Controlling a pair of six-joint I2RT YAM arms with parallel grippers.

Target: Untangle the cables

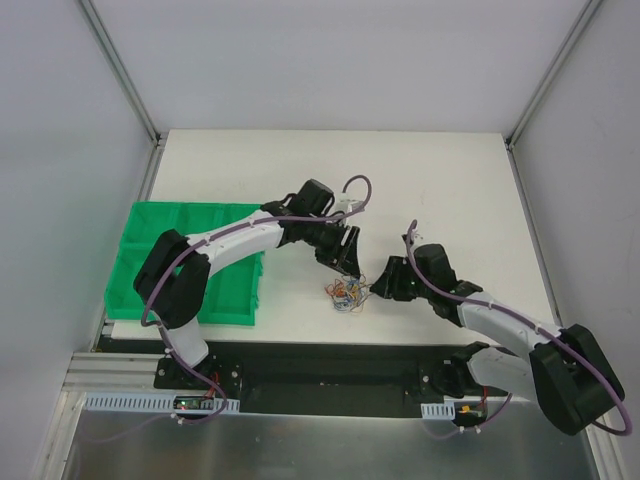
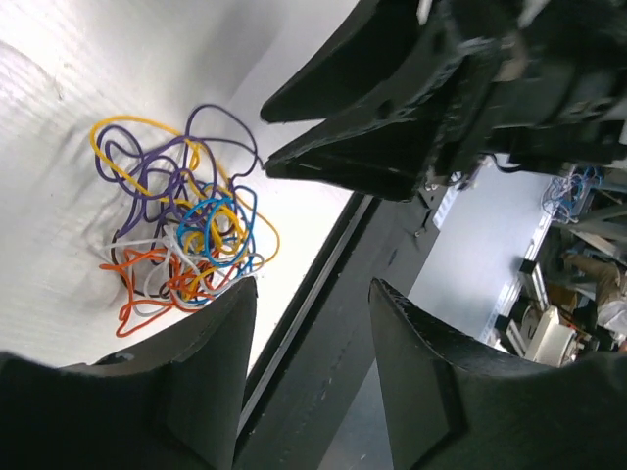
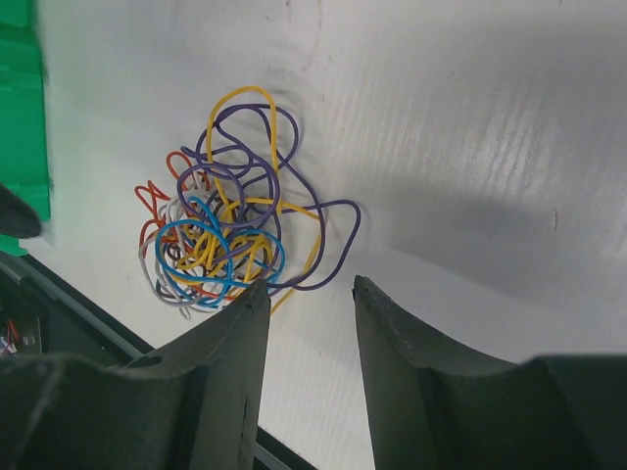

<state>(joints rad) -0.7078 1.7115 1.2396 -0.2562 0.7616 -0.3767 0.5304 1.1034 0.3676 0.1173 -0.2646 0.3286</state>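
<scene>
The cables [image 1: 346, 294] are seen as one loose, roundish wad on the white desk [image 1: 450, 200], with no long axis to speak of, bracketed by both pincers. The left pincer [image 2: 312, 294] is held parted and empty, the wad lying just beyond one fingertip, off to the side of its gap. The right pincer [image 3: 309, 289] is likewise spread, with nothing gripped. A purple loop [image 3: 356, 217] is thrown out just ahead of its gap. The right arm is the nearer. Room is tight, as the desk's near edge is close by. The green bin [image 1: 150, 250] is well apart.
</scene>
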